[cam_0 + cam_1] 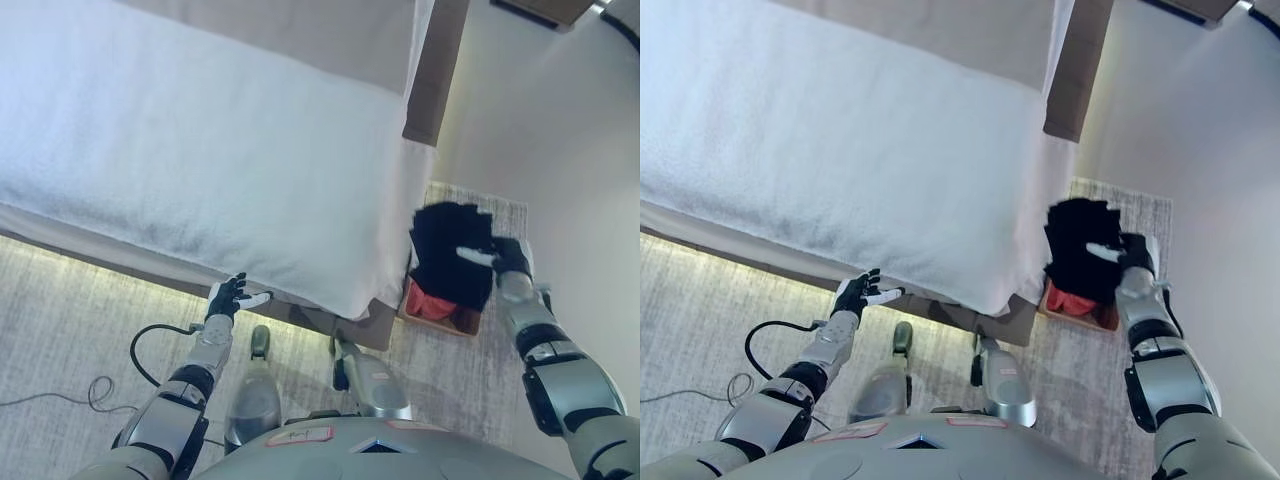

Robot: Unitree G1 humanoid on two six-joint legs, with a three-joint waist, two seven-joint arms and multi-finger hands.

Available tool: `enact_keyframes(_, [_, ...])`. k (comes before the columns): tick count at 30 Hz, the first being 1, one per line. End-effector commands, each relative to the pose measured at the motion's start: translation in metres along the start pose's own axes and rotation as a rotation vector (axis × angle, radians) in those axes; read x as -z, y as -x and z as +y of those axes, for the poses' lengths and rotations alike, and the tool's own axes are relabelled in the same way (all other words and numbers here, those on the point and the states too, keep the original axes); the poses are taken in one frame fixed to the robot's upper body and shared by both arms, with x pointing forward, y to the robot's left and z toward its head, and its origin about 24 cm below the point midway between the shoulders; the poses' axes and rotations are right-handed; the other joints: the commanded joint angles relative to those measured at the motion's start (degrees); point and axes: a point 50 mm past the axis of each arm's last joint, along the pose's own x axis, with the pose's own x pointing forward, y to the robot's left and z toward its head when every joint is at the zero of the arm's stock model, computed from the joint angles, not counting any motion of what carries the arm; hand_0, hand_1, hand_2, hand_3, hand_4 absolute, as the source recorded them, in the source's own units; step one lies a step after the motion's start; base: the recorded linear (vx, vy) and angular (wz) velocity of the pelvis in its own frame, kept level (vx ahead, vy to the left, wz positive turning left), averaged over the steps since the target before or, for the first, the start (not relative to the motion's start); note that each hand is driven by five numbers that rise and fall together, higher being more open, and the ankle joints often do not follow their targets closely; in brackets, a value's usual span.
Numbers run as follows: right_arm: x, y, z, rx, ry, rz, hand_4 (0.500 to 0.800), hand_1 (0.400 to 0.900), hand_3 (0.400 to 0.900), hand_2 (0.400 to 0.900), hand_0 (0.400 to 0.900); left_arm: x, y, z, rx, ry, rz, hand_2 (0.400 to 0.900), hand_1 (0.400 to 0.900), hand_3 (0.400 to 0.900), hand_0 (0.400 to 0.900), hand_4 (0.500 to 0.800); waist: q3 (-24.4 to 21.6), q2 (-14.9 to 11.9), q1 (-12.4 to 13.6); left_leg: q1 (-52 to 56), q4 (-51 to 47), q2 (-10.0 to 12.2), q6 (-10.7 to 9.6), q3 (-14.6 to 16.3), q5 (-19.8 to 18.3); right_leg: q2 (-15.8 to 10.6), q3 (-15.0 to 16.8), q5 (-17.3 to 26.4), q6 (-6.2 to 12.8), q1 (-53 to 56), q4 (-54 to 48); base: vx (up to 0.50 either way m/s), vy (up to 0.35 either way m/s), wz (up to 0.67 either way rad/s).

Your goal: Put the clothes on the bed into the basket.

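A black garment (450,252) hangs over the basket (437,318) on the floor at the bed's right corner. My right hand (505,257) is at the garment's right edge with a white-tipped finger lying across the cloth; whether it still grips the cloth I cannot tell. Red cloth (432,303) shows inside the basket under the black garment. My left hand (230,296) is open, fingers spread, just below the bed's front edge and holding nothing. The white bed (190,140) shows no clothes on its top.
A brown headboard or bed frame (436,70) stands at the upper right beside a pale floor (560,110). A patterned rug (60,310) covers the floor in front of the bed and under the basket.
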Motion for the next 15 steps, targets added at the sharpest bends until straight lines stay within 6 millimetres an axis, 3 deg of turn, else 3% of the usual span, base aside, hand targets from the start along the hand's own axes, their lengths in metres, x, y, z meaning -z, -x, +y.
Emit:
enact_keyframes(1, [0.008, -0.003, -0.063, 0.170, -0.056, 0.028, 0.500, 0.400, 0.400, 0.400, 0.400, 0.007, 0.001, 0.004, 0.025, -0.053, 0.005, 0.900, 0.900, 0.900, 0.900, 0.800, -4.92, 0.35, -0.38, 2.65, 0.34, -0.41, 1.01, 2.89, -4.76, -2.27, 1.24, -0.60, 3.56, 1.89, 0.07, 0.00, 0.000, 0.00])
enact_keyframes(2, [0.008, -0.003, -0.063, 0.171, -0.056, 0.028, 0.500, 0.400, 0.400, 0.400, 0.400, 0.007, 0.001, 0.003, 0.025, -0.053, 0.005, 0.900, 0.900, 0.900, 0.900, 0.800, -4.91, 0.37, -0.38, 2.66, 0.34, -0.41, 1.01, 2.89, -4.76, -2.27, 1.24, -0.60, 3.55, 1.90, 0.07, 0.04, -0.030, 0.01])
enact_keyframes(3, [0.017, -0.002, -0.080, 0.215, -0.068, 0.071, 0.500, 0.400, 0.400, 0.400, 0.400, 0.013, 0.003, 0.002, 0.040, -0.065, 0.021, 0.900, 0.900, 0.900, 0.900, 0.800, -5.51, 0.84, -0.51, 3.01, 0.34, -0.32, 0.93, 2.98, -4.83, -2.33, 1.17, -0.77, 3.50, 2.46, 0.07, 0.00, 0.000, 0.00])
enact_keyframes(9, [0.023, 0.001, -0.107, 0.267, -0.103, 0.113, 0.500, 0.400, 0.400, 0.400, 0.400, 0.025, 0.007, -0.004, 0.079, -0.073, 0.061, 0.900, 0.900, 0.900, 0.900, 0.800, -6.38, 2.48, -1.03, 4.28, 0.34, -0.12, 0.67, 3.48, -5.14, -2.12, 1.56, -1.30, 3.27, 3.61, 0.07, 0.04, -0.033, -0.07])
enact_keyframes(12, [0.025, 0.003, -0.116, 0.291, -0.116, 0.136, 0.500, 0.400, 0.400, 0.400, 0.400, 0.026, 0.008, -0.007, 0.088, -0.076, 0.063, 0.900, 0.900, 0.900, 0.900, 0.800, -6.62, 3.07, -1.00, 4.43, 0.34, -0.03, 0.56, 3.50, -5.14, -2.08, 1.48, -1.58, 3.21, 3.93, 0.07, 0.05, -0.030, 0.01])
enact_keyframes(15, [0.026, 0.007, -0.137, 0.349, -0.157, 0.160, 0.500, 0.400, 0.400, 0.400, 0.400, 0.024, 0.009, -0.013, 0.115, -0.075, 0.047, 0.900, 0.900, 0.900, 0.900, 0.800, -6.83, 4.28, -0.81, 4.57, 0.34, -0.02, 0.38, 3.27, -5.13, -2.19, 1.12, -2.02, 3.21, 4.45, 0.07, 0.05, -0.028, 0.05])
